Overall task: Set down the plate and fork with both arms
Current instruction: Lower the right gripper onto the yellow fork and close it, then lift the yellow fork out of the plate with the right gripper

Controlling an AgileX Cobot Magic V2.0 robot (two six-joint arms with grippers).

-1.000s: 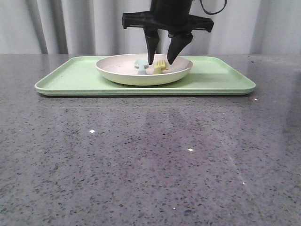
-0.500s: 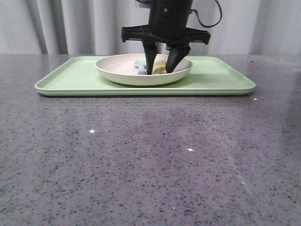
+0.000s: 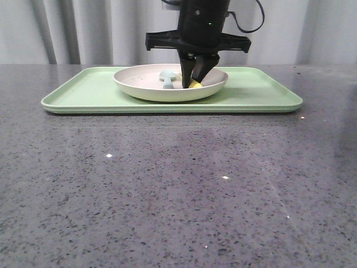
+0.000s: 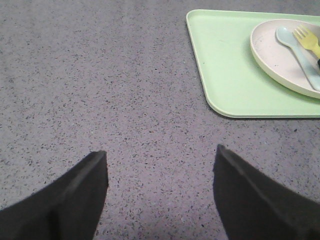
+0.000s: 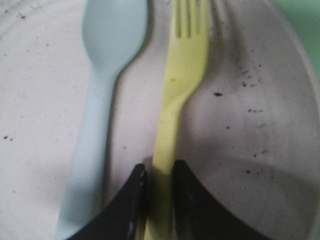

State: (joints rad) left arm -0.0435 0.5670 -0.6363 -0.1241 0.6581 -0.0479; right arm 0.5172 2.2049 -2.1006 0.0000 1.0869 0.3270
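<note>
The yellow fork [image 5: 177, 95] lies flat inside the plate [image 3: 139, 88], its tines pointing away from the right gripper [image 3: 193, 84]. That gripper reaches down into the plate from above, and its two black fingers [image 5: 131, 205] are closed narrowly on the fork's handle, one on each side, touching it. In the right wrist view the handle runs straight between the fingers and disappears under them. From the front only a small yellow bit of the fork [image 3: 195, 85] shows beside the fingertips, low in the plate.

Just beside the fork, parallel to it and not touching it, lies a pale blue spoon [image 5: 100, 100], bowl end at the same end as the tines. It is also in the plate, on the side toward the robot's left.

The plate is cream-white with dark speckles and a raised rim. It sits on a light green tray [image 3: 262, 92], roughly at the tray's middle, with bare tray on both sides. The tray rests flat on a grey speckled table [image 3: 178, 190], toward its far edge, in front of pale curtains [image 3: 83, 28].

The left gripper [image 4: 160, 165] hangs over bare table, well apart from the tray's corner, its fingers [image 4: 65, 200] spread wide with nothing between them.
</note>
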